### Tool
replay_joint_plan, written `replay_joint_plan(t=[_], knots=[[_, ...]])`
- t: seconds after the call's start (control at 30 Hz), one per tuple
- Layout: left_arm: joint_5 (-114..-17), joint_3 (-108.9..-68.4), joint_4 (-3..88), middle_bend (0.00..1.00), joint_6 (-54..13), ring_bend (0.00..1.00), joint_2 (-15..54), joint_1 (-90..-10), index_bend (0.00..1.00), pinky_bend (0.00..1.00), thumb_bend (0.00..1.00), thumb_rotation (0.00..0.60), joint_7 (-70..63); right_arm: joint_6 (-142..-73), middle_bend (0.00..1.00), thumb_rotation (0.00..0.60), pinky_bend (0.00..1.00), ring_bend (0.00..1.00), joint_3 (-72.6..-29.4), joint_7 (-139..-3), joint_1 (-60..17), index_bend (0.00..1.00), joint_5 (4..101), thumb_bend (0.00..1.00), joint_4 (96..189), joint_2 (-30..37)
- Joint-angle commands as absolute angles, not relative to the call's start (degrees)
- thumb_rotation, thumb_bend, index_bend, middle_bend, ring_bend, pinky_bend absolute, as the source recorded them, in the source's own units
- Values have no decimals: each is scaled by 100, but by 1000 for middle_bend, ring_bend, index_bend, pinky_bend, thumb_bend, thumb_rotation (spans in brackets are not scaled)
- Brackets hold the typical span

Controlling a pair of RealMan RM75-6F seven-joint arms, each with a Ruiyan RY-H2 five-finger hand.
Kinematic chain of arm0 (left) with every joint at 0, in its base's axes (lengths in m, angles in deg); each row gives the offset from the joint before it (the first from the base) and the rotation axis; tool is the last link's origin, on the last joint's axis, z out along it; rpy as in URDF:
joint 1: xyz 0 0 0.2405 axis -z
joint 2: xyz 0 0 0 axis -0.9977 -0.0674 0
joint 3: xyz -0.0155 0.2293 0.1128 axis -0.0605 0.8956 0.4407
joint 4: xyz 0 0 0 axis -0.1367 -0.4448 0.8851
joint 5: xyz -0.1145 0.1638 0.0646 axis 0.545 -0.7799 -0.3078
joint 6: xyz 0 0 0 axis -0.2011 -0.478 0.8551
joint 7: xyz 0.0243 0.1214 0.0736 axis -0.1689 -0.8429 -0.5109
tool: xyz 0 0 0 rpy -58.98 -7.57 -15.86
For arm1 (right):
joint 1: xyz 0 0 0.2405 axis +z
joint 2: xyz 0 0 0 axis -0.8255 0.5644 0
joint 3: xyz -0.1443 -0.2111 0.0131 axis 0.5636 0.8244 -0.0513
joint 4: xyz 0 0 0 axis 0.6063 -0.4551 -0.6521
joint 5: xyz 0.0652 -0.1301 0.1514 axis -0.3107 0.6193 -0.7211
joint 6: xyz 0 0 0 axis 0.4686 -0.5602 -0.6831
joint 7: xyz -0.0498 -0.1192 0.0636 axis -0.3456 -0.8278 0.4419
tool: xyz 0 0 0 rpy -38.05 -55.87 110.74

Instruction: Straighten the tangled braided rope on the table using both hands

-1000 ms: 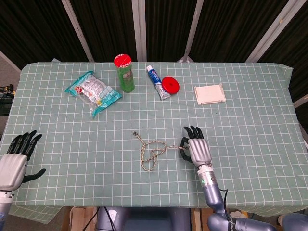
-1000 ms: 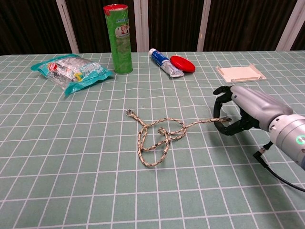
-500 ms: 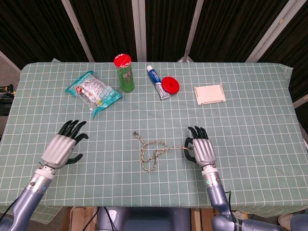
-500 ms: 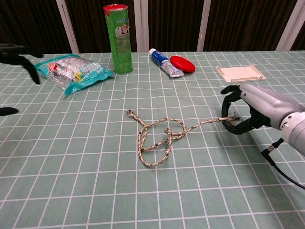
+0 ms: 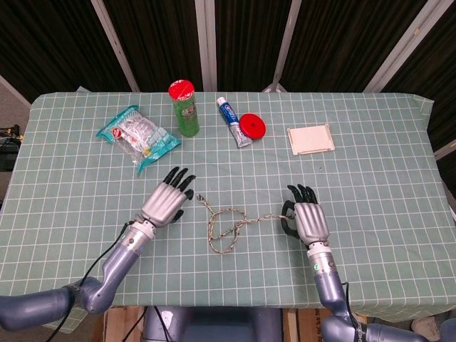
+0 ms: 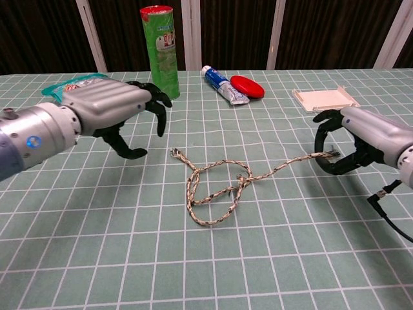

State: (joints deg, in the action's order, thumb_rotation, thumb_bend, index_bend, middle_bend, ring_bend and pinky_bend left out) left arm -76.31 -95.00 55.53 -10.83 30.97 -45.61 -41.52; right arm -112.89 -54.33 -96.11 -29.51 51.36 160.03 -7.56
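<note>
A braided rope (image 5: 229, 225) (image 6: 222, 186) lies on the green checked cloth, looped and knotted in the middle. Its left end (image 6: 174, 153) rests loose on the cloth. My right hand (image 5: 306, 219) (image 6: 361, 139) pinches the rope's right end, and the strand runs nearly straight from there to the knot. My left hand (image 5: 166, 202) (image 6: 113, 110) hovers just left of the loose end, fingers apart and curved, holding nothing.
At the back of the table (image 5: 370, 135) stand a green can with a red lid (image 5: 184, 107), a snack bag (image 5: 137, 137), a toothpaste tube (image 5: 233, 120), a red disc (image 5: 251, 126) and a white tray (image 5: 310, 139).
My left hand has swept in from the table's left edge to beside the rope's left end. My right hand has drawn the right end further right, straightening that strand.
</note>
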Motion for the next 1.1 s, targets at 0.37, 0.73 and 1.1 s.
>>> replay_joint_plan(t=[0.37,0.73,1.1], knots=[[-6840,-9606,4526,124,-804,0,4110,-3742,458,0,425,600,-4777,-11210,151,600,0,0,-5484,-9363,-2951,608,5082,492,16103,-407],[-6598,-9533,4159,127,-800,0,4472,-3450,473,0,433,600,-4853,-11199,151,600,0,0,-5459,-9264,-2933,609,5055,492,16062,-334],[-6569,-9376,3971,165,-888,0,4614,-3373,582,0,481,600,-4738,-11227,152,600,0,0,-5438,-9221,-2916,612,5047,494,16046,-296]])
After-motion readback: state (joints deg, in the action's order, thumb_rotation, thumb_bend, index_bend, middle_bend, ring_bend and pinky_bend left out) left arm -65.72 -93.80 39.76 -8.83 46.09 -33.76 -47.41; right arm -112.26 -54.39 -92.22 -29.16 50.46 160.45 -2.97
